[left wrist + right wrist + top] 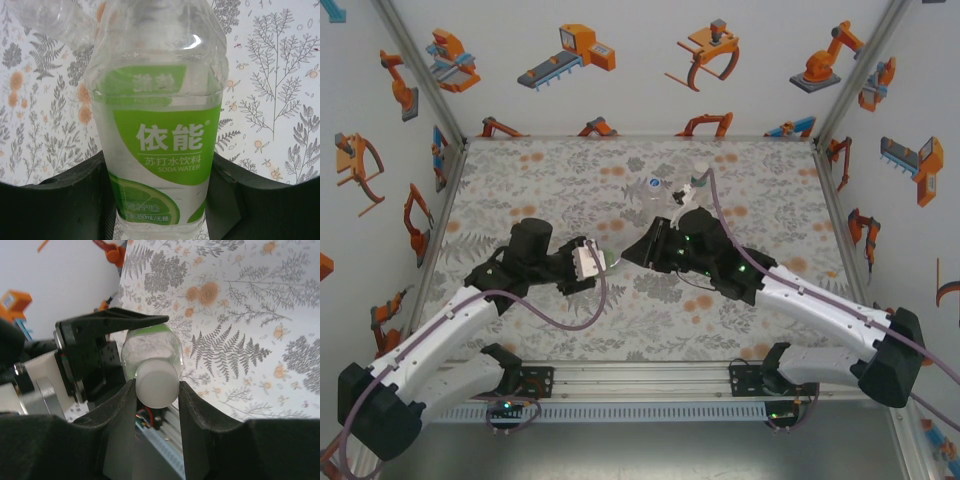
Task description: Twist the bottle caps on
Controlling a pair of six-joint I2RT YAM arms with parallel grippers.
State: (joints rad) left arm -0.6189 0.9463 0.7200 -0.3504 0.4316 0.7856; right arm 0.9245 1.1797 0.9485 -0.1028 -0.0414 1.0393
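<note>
A clear bottle [157, 150] with a green soda-water label lies sideways above the mat, and my left gripper [160, 200] is shut on its lower body. In the top view this bottle [611, 260] spans the gap between the two grippers. My right gripper [156, 390] is shut on a white cap [156, 384] that sits at the mouth of the bottle [150, 351]. From above, the left gripper [599, 263] and right gripper [629, 256] face each other at mid table.
Two more bottles are at the back of the flowered mat [520, 180]: a clear one standing up [655, 185] and an upright one with a cap [697, 181]. Printed walls close in the left, back and right sides.
</note>
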